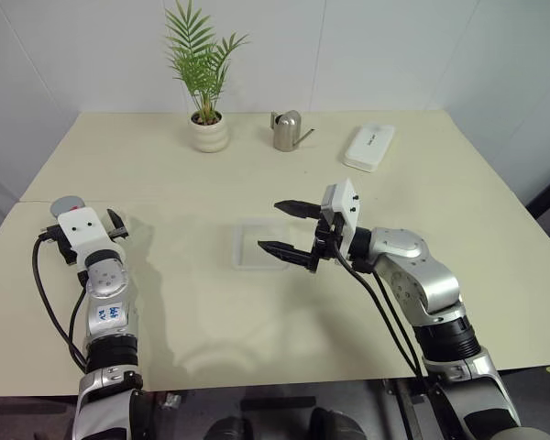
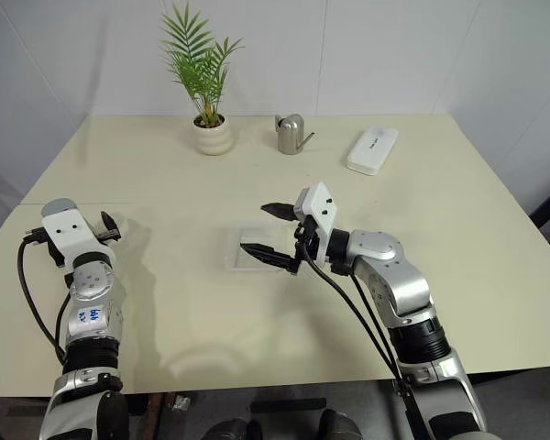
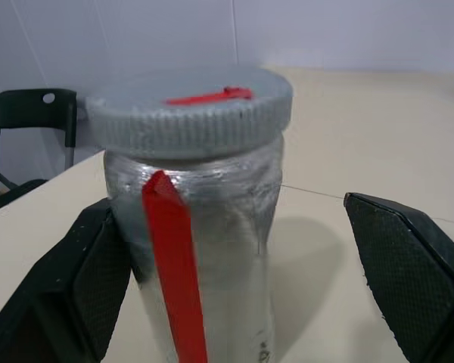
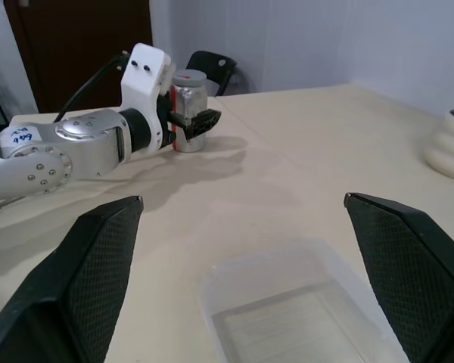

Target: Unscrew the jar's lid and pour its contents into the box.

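Clear jar (image 3: 204,249) stands upright, lid (image 3: 189,110) seemingly on.

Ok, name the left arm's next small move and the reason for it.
Probably close the left end effector on the jar: its fingers stand open on either side of the glass, the lid is still screwed on, and nothing grips it yet.

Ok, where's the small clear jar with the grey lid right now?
The small clear jar with the grey lid stands at the table's left edge, between the open fingers of the left end effector, well left of the transparent box.
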Action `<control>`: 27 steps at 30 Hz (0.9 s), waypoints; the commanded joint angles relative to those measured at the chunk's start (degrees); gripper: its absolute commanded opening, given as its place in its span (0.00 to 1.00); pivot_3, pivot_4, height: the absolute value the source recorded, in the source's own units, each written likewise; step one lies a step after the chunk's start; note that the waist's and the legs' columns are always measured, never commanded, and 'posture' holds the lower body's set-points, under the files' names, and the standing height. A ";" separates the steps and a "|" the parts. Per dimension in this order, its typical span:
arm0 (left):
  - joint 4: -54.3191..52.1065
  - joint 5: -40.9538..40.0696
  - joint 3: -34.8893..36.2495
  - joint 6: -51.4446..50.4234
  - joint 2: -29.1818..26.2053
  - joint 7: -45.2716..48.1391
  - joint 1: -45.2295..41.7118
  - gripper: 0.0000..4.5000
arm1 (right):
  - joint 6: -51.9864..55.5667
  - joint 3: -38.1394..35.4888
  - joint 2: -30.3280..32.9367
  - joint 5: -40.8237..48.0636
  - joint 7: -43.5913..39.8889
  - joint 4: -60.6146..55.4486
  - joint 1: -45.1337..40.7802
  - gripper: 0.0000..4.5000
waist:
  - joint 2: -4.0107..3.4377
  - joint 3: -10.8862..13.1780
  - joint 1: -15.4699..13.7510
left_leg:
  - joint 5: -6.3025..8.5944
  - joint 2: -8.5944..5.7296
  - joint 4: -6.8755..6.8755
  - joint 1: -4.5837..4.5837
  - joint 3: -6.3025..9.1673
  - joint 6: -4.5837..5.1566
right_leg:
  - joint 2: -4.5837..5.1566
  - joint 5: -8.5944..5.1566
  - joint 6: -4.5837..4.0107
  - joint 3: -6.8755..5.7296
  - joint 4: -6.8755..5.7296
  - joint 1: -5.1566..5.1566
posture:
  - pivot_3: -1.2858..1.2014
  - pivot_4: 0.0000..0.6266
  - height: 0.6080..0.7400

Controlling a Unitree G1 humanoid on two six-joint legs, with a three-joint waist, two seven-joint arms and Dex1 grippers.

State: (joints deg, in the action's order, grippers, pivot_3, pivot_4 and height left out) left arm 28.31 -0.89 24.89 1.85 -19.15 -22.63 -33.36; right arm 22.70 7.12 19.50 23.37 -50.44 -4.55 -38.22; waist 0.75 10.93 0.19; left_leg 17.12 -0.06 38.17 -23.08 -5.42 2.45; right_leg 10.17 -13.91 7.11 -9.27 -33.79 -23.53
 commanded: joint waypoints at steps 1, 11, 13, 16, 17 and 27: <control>1.54 -0.20 0.71 2.11 -1.98 -0.77 -1.58 1.00 | -0.22 -1.49 0.03 0.96 0.73 -2.61 0.12 1.00 | 0.01 -0.01 -0.02 | 0.00 -0.01 0.00 0.00 0.00 0.00 | 0.00 0.00 0.00 0.00 -0.01 0.00 | 0.52 0.24 1.00; 8.30 -1.68 0.11 5.11 -5.81 1.66 -3.61 1.00 | -0.78 -2.21 -0.32 1.00 2.08 -2.56 0.98 1.00 | 0.02 -0.01 0.00 | 0.00 -0.01 0.00 0.00 0.01 0.00 | 0.00 0.00 0.00 0.01 -0.01 0.00 | 0.52 0.24 1.00; 9.62 -1.94 -0.12 6.01 -6.01 2.39 -4.11 1.00 | -0.87 -2.15 -0.38 1.03 2.23 -2.89 1.43 1.00 | 0.02 -0.01 0.01 | 0.00 -0.01 0.00 0.01 0.01 0.00 | 0.00 0.00 0.00 0.01 -0.02 0.00 | 0.52 0.24 1.00; 11.31 -2.11 -0.50 6.79 -6.17 3.21 -4.85 1.00 | -0.91 -2.16 -0.45 1.18 2.50 -3.36 2.01 1.00 | 0.03 -0.01 -0.02 | 0.00 -0.02 0.00 0.00 0.01 0.00 | 0.00 0.00 0.00 0.00 -0.02 0.00 | 0.52 0.24 1.00; 11.86 -2.05 -0.63 6.89 -6.26 3.25 -5.04 1.00 | -0.95 -2.21 -0.49 1.22 2.63 -3.44 2.17 1.00 | 0.03 -0.02 -0.04 | 0.00 -0.02 0.00 0.00 0.01 0.00 | 0.00 0.00 0.00 0.00 -0.02 0.00 | 0.52 0.24 1.00; 15.76 -2.12 -1.89 9.48 -7.56 5.13 -6.15 0.65 | -2.49 -3.41 -1.23 1.16 4.08 -2.95 3.19 1.00 | 0.04 -0.02 0.08 | 0.00 -0.01 0.01 0.01 -0.02 0.00 | 0.00 0.00 0.00 0.01 -0.03 0.00 | 0.52 0.24 1.00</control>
State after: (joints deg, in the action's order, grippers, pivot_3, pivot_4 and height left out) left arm 44.45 -3.03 23.26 9.71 -25.44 -17.86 -38.11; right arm 21.87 5.43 18.74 23.56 -47.01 -5.94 -35.11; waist 0.79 10.91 0.27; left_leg 17.12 -0.08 38.18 -23.07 -5.44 2.45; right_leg 10.17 -13.91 7.11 -9.26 -33.82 -23.53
